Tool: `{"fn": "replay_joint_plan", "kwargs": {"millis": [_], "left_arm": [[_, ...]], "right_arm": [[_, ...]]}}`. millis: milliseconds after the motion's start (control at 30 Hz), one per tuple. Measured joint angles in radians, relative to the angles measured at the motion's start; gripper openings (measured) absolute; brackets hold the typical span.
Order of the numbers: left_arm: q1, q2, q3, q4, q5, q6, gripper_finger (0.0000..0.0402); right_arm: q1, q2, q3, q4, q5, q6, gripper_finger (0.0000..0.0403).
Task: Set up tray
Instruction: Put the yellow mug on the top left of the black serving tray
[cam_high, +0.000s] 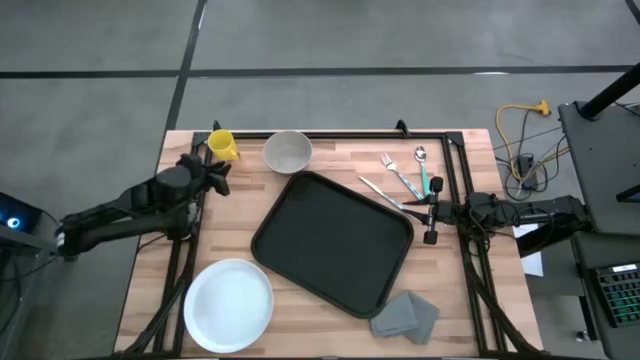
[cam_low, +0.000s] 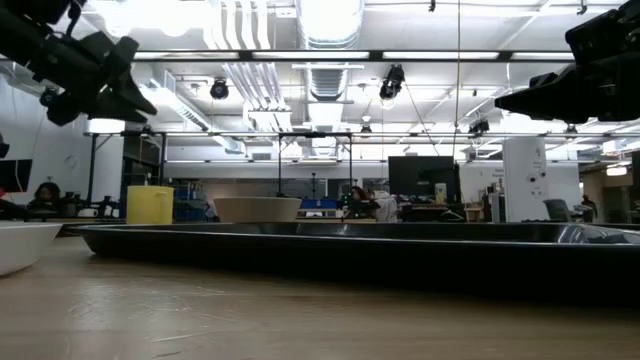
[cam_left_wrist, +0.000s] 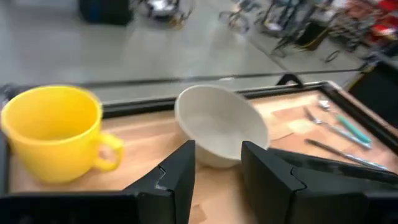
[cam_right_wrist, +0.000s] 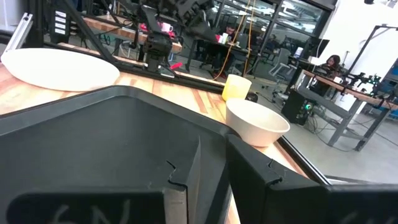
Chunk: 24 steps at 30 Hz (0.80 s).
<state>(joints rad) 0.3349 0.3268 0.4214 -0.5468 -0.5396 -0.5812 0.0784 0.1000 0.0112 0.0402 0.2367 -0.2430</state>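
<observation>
The black tray lies turned at an angle on the middle of the wooden table; in the low view the tray is a long dark band. My left gripper hovers open over the far left part of the table, beside the yellow mug. In its wrist view my left gripper points toward the white bowl. My right gripper hangs open at the tray's right corner. Its wrist view looks past my right gripper across the tray. Both grippers are raised off the table.
A round white plate sits near the table's near left corner. A folded grey cloth lies by the tray's near corner. Cutlery lies at the far right, the bowl at the far edge. A black frame borders the table.
</observation>
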Motion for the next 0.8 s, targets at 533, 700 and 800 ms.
{"fn": "replay_joint_plan", "kwargs": {"millis": [533,700,800], "left_arm": [[0.366,0.313,0.123,-0.100,0.221,0.081,0.0116],[0.430,0.448,0.179,-0.105,0.237,0.100,0.0116],[0.482,0.533,0.228,-0.107,0.290,0.116,0.0116]], "right_arm": [[0.000,0.000,0.000,0.000,0.000,0.004,0.0068],[0.000,0.000,0.000,0.000,0.000,0.003,0.0068],[0.000,0.000,0.000,0.000,0.000,0.002,0.0068]]}}
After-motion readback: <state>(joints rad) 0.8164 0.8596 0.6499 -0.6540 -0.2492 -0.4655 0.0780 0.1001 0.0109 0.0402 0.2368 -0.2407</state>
